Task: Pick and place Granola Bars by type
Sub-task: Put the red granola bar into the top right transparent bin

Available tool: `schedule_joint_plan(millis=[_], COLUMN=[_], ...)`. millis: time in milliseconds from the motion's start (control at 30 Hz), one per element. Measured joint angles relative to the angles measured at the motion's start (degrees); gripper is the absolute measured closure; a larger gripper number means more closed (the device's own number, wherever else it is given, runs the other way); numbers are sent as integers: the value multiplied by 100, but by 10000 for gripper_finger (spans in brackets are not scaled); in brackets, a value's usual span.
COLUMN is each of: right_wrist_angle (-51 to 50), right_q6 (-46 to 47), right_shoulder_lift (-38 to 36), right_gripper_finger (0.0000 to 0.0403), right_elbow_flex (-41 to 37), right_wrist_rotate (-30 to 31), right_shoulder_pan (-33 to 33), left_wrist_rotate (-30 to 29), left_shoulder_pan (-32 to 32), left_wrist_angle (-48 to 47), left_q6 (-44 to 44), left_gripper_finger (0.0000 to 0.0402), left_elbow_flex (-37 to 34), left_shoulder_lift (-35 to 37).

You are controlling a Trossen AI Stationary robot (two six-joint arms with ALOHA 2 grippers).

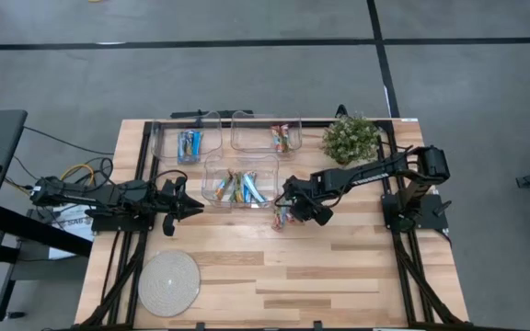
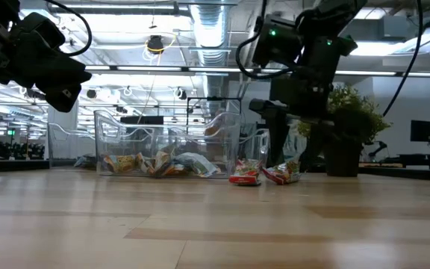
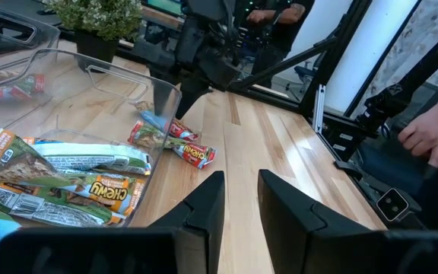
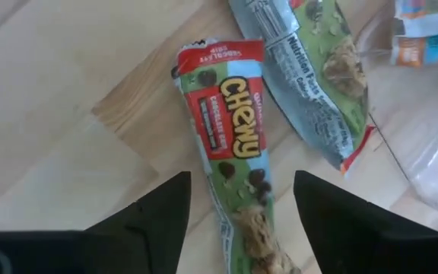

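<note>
Two red-and-green wrapped granola bars [image 4: 230, 152] [image 4: 318, 84] lie flat on the wooden table just right of the near clear bin [image 1: 237, 187], which holds several mixed bars. In the low view both bars [image 2: 245, 176] [image 2: 282, 174] rest on the tabletop. My right gripper [image 4: 242, 221] points steeply down over them, open, one finger on either side of the red "Chewy" bar without touching it. My left gripper [image 3: 240, 194] hovers level left of the near bin, open, with nothing between its fingers.
Two more clear bins stand at the far edge: the left one [image 1: 189, 144] holds blue bars, the right one [image 1: 281, 138] red ones. A potted plant [image 1: 351, 138] stands far right. A round pale disc [image 1: 168, 280] lies near left. A person's hand [image 3: 424, 137] shows beyond the table.
</note>
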State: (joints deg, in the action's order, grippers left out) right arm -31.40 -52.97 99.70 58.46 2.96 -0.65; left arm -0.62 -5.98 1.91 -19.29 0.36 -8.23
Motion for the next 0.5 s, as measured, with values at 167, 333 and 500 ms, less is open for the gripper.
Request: schedule_joint_plan(millis=[167, 333, 500], right_wrist_angle=[213, 300, 360], right_q6=[-19, -102, -105], right_shoulder_lift=[16, 288, 339], right_gripper_finger=[199, 224, 247], right_elbow_flex=[-182, -162, -168], right_wrist_rotate=[-2, 13, 0], right_shoulder_pan=[-60, -63, -50], left_wrist_rotate=[0, 0, 2], left_shoulder_pan=[0, 0, 1], left_wrist_angle=[-1, 0, -1], left_q6=[0, 0, 0], left_gripper_finger=[328, 328, 328], left_elbow_flex=[0, 2, 0], left_shoulder_lift=[-2, 0, -2])
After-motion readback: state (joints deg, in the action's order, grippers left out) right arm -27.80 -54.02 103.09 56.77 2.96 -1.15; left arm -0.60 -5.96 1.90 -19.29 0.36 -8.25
